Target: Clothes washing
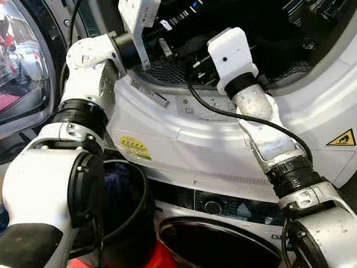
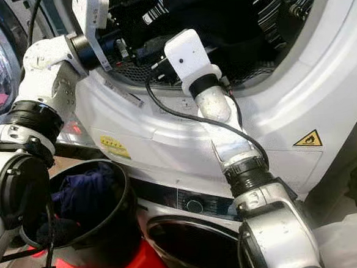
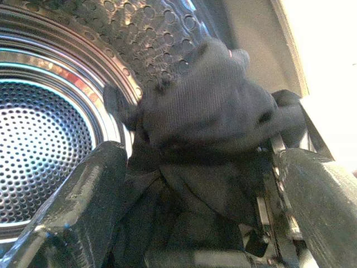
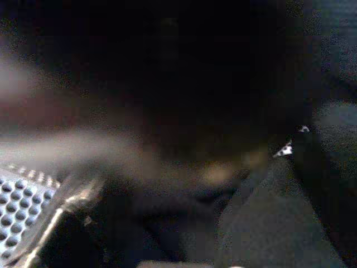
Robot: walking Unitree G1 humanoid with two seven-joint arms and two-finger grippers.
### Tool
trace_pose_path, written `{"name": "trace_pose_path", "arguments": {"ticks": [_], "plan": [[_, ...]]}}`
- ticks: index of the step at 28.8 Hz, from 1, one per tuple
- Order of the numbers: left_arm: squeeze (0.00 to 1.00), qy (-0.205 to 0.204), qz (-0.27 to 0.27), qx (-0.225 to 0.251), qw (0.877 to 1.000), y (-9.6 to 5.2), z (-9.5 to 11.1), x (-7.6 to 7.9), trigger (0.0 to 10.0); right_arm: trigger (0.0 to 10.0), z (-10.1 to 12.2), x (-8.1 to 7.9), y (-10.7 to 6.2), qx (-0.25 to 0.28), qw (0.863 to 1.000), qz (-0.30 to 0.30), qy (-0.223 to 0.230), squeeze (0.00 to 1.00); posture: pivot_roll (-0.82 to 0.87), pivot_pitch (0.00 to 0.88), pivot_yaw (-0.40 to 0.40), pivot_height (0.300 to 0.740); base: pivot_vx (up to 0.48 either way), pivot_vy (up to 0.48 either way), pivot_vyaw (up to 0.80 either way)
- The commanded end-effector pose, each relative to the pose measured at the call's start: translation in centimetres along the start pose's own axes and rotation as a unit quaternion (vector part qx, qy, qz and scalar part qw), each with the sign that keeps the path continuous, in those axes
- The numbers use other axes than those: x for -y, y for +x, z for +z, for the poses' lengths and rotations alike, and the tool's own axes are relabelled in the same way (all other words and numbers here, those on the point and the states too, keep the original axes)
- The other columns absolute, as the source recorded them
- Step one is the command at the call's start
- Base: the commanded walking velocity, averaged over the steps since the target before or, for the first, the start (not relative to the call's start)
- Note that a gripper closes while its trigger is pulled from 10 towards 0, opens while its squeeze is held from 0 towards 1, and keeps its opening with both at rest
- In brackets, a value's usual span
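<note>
Both arms reach into the open drum of the upper washing machine (image 1: pixel 228 136). A dark grey garment (image 3: pixel 206 111) bulges between the two black fingers (image 3: pixel 83 195) of my left gripper (image 3: pixel 206 190), which stand wide apart against the shiny perforated drum (image 3: pixel 44 139). My left wrist (image 1: pixel 138 14) is at the drum mouth's left side. The right wrist (image 1: pixel 231 56) is pushed in at the middle, over dark clothes. The right wrist view is dark and blurred: dark cloth (image 4: pixel 268 223) and a bit of perforated metal (image 4: pixel 22 190).
A black bucket (image 2: pixel 124 193) with dark blue clothes (image 2: pixel 78 196) stands on a red stool (image 2: pixel 132 266) at lower left. Below sits a second machine with a round door (image 2: pixel 192 243). The upper machine's glass door (image 1: pixel 8 60) hangs open at left.
</note>
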State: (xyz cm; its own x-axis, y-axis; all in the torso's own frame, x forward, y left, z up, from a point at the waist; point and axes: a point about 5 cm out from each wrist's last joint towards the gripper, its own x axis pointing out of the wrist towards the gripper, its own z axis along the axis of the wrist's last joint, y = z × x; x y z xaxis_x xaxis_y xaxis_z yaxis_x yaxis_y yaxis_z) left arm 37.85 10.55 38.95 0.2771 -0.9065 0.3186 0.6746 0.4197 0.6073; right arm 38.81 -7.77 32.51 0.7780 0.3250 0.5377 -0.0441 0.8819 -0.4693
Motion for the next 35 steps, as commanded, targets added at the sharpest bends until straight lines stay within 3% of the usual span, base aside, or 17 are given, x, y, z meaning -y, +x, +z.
{"name": "trace_pose_path", "arguments": {"ticks": [1, 11, 18, 22, 24, 26, 29, 31, 33, 35], "plan": [[0.0, 0.026, -0.015, 0.007, 1.0, -0.5, 0.9, -0.3, 10.0, 10.0, 1.2, 0.4, 1.0, 0.017, 1.0, -0.015, 0.014, 0.0, -0.08, 0.0, 0.117, 0.74, 0.0, 0.0, 0.0], [0.0, 0.049, -0.042, 0.096, 0.993, -1.8, 3.8, 1.7, 10.0, 10.0, 1.7, 0.5, 2.1, 0.015, 0.999, -0.026, 0.025, 0.0, -0.06, 0.0, 0.113, 0.74, 0.0, 0.0, 0.0], [0.0, 0.085, 0.0, 0.141, 0.986, -3.0, 6.9, 2.2, 10.0, 10.0, 0.9, -0.2, 2.1, 0.003, 0.999, -0.013, 0.029, 0.0, -0.03, 0.0, 0.099, 0.74, 0.0, 0.0, 0.0], [0.0, 0.111, 0.037, 0.099, 0.988, -3.3, 6.7, 1.6, 10.0, 10.0, 0.6, -0.6, 1.9, 0.001, 1.0, -0.003, 0.03, 0.0, -0.03, 0.0, 0.099, 0.74, 0.0, 0.0, 0.0], [0.0, 0.147, 0.07, 0.018, 0.987, -3.3, 5.3, 0.9, 10.0, 10.0, 0.6, -0.7, 1.8, 0.008, 0.999, -0.002, 0.035, 0.0, -0.03, 0.0, 0.1, 0.74, 0.0, 0.0, 0.0], [0.0, 0.177, 0.099, -0.037, 0.978, -3.1, 4.2, 0.5, 10.0, 10.0, 0.8, -0.8, 1.6, 0.025, 0.998, 0.001, 0.052, 0.0, -0.03, 0.0, 0.104, 0.74, 0.0, 0.0, 0.0], [0.0, 0.206, 0.158, -0.076, 0.963, -2.5, 3.6, -0.2, 10.0, 10.0, 0.8, -1.2, 1.0, 0.036, 0.997, 0.011, 0.072, 0.0, -0.04, 0.0, 0.103, 0.74, 0.0, 0.0, 0.0], [0.0, 0.222, 0.236, -0.073, 0.943, -1.7, 3.5, -0.8, 10.0, 10.0, -0.1, -1.5, 0.1, 0.026, 0.996, 0.006, 0.088, 0.0, -0.04, 0.0, 0.104, 0.74, 0.0, 0.0, 0.0], [0.0, 0.236, 0.227, -0.068, 0.942, -1.2, 3.3, -0.4, 10.0, 10.0, -0.5, -1.5, -0.2, 0.019, 0.996, 0.003, 0.09, 0.0, -0.05, 0.0, 0.106, 0.74, 0.0, 0.0, 0.0], [0.0, 0.249, 0.238, -0.024, 0.939, -0.1, 3.4, 0.3, 10.0, 10.0, -1.2, -1.5, -0.7, 0.009, 0.996, 0.002, 0.091, 0.0, -0.07, 0.0, 0.112, 0.74, 0.0, 0.0, 0.0]]}}
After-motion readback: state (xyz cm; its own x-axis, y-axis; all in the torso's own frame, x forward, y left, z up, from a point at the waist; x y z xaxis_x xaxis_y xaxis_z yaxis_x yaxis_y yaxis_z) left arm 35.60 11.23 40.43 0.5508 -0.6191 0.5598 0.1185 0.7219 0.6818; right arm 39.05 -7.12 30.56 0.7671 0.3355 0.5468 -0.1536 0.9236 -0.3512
